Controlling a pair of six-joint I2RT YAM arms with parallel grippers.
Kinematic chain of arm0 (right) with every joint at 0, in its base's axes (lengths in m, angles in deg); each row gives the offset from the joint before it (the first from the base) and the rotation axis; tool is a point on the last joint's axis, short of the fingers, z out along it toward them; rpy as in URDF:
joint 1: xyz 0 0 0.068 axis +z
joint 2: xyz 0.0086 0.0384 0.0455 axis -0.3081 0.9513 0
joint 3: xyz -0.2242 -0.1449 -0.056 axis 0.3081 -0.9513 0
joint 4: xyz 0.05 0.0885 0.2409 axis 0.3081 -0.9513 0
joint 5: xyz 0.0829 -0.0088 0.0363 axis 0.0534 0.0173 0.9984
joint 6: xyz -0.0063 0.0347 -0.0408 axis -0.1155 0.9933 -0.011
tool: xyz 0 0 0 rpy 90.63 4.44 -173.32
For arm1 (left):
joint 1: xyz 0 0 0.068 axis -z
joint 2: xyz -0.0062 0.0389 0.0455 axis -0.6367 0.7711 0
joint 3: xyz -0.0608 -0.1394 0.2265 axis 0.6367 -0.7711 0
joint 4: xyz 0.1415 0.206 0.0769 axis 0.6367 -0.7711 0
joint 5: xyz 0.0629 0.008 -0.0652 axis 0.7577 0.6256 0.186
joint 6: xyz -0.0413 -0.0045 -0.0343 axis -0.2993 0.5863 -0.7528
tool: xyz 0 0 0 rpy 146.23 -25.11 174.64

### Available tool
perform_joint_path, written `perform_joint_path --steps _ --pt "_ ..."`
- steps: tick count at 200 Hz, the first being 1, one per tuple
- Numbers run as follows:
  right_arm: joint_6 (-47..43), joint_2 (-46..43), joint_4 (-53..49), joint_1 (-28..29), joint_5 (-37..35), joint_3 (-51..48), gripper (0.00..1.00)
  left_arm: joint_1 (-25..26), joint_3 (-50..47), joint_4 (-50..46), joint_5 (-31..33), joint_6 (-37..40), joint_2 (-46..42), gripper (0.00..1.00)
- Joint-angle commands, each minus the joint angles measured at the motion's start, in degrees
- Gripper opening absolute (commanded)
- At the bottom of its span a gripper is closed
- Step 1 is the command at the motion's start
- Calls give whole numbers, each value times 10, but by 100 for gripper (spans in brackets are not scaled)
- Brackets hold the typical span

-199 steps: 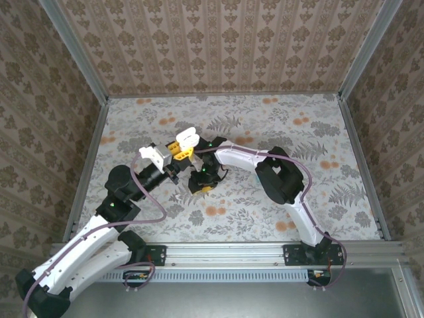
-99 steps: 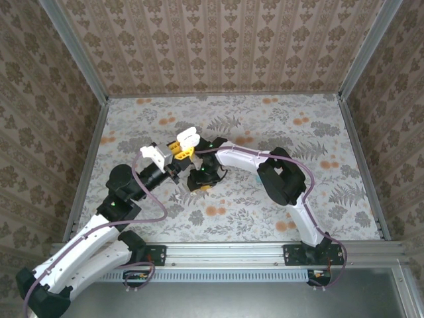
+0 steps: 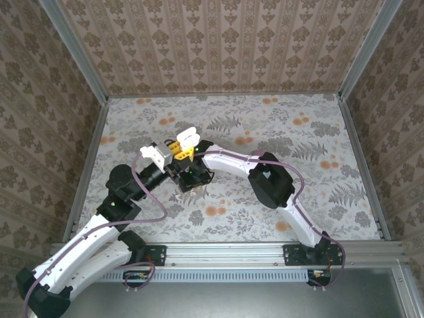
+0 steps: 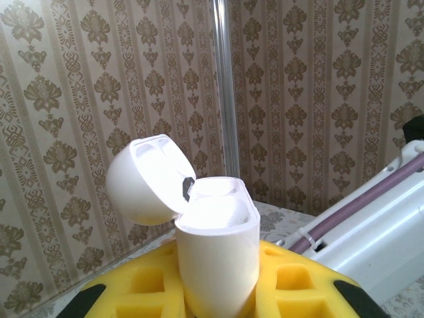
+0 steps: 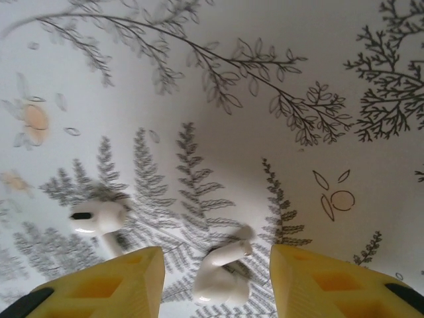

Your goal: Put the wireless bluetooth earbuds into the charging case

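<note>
The spread right end effector (image 5: 215,265) straddles an earbud (image 5: 220,279); squeezing off-centre could flick it away. The left end effector (image 4: 215,295) pinches the charging case (image 4: 217,245).

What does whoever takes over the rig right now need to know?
Left gripper: shut on the white plastic charging case, held upright with its hinged lid open.
Right gripper: open, low over the fern-print table, jaws either side of one white glossy earbud without touching it.
The second white earbud lies on the table just outside the fingers.
Done: case in hand, lid open.
Left: close on the earbud between the jaws, seat it in the case, then do the same with the second one.
</note>
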Motion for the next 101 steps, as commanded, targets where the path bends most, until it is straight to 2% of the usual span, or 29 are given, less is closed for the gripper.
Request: perform_joint_path --steps 1,58,101 --pt "-18 14 -63 9 -45 19 46 0 8 21 8 8 -12 21" --pt "-37 18 -83 25 -80 14 39 0 10 20 6 7 -12 21" --pt "-67 -25 -80 19 -113 -36 33 -1 11 17 8 8 -14 21"
